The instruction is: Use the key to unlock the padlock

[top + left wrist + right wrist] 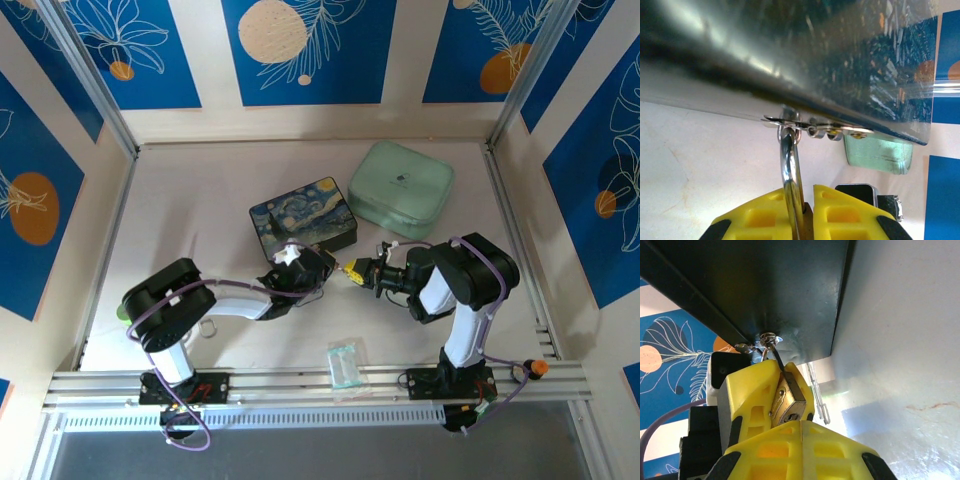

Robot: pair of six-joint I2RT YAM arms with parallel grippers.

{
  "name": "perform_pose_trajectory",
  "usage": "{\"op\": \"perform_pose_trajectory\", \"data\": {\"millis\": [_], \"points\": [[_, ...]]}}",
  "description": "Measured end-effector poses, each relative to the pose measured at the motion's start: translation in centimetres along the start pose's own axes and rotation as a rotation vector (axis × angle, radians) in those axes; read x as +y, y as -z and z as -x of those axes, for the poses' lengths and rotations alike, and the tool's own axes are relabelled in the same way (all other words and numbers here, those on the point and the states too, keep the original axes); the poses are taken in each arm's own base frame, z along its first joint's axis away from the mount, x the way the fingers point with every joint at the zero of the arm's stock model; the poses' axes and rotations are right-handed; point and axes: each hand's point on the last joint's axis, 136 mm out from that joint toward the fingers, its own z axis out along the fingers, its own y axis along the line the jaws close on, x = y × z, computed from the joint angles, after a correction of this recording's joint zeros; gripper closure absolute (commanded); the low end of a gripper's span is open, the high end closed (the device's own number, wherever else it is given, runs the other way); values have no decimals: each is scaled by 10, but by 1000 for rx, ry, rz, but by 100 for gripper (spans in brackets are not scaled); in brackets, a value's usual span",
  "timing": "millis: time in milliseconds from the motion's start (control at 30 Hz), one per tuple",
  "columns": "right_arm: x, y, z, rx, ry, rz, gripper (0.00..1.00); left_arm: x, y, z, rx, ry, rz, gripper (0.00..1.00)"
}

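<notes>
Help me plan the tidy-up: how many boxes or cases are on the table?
2. The starry-night box sits in the middle, the padlock on its hasp; the mint-green case lies right of it, farther back. Nothing suggests a hidden third.

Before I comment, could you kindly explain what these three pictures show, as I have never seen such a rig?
Two robot arms, left and right, are bolted at the near edge of a table. One picture looks down from above; the other two come from wrist cameras. On the table lie a starry-night painted box, a green case and a clear plastic packet. The left claw is shut on the brass padlock hooked through the box's hasp. The right claw, fingers together, meets the padlock's base; whether it holds the key is hidden.
</notes>
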Motion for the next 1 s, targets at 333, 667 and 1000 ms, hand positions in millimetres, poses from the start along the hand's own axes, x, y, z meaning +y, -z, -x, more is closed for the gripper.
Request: {"op": "perform_pose_trajectory", "data": {"millis": [333, 667, 1000], "points": [[-2, -1, 3, -12, -4, -4, 100, 0, 0, 0, 1, -1, 2, 100], [-3, -1, 5, -23, -11, -5, 100, 0, 0, -1, 5, -1, 2, 100], [-3, -1, 7, -34, -13, -7, 100, 0, 0, -1, 8, -1, 2, 100]]}}
